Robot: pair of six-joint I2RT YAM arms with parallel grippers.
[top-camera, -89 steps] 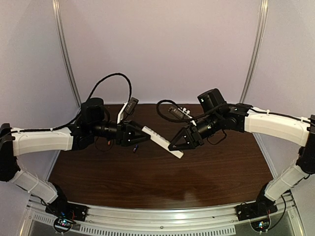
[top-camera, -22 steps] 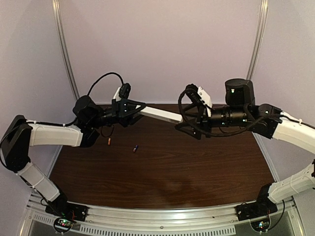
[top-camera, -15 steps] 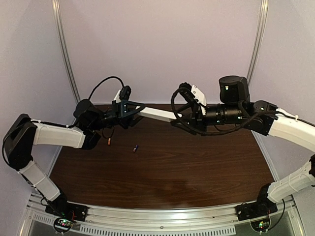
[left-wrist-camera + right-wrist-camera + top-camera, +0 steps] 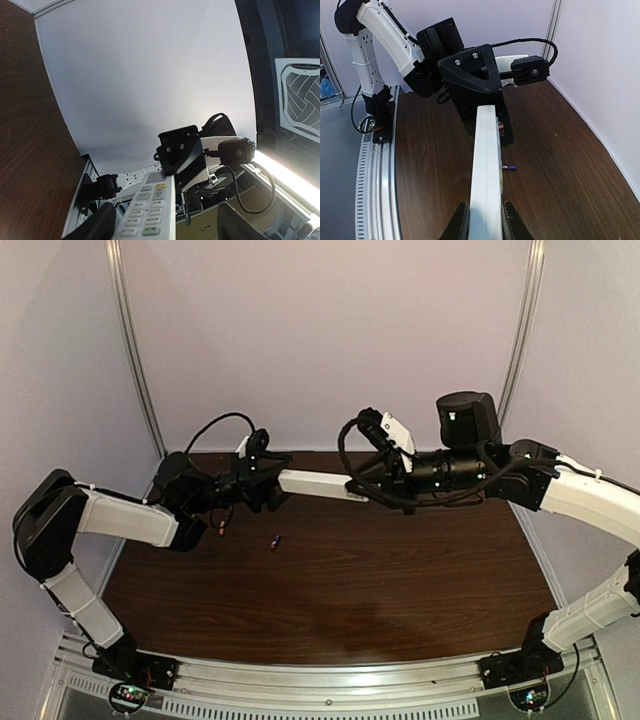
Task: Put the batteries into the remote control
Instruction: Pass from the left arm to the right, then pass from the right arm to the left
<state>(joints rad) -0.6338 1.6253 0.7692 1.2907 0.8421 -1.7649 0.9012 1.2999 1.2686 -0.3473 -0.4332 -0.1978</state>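
You are holding the remote control (image 4: 315, 483) in the air over the worktop (image 4: 330, 580), the right gripper's fingers (image 4: 512, 226) clenching one end, the left gripper's open around the other; the batteries (image 4: 274, 541) are lying below, untouched.

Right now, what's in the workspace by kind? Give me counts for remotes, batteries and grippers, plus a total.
remote control: 1, held off the table by the right gripper
batteries: 2 on the table, orange-red battery and bluish-purple battery
grippers: 2, left gripper and right gripper, one at each end of the remote
Total: 5
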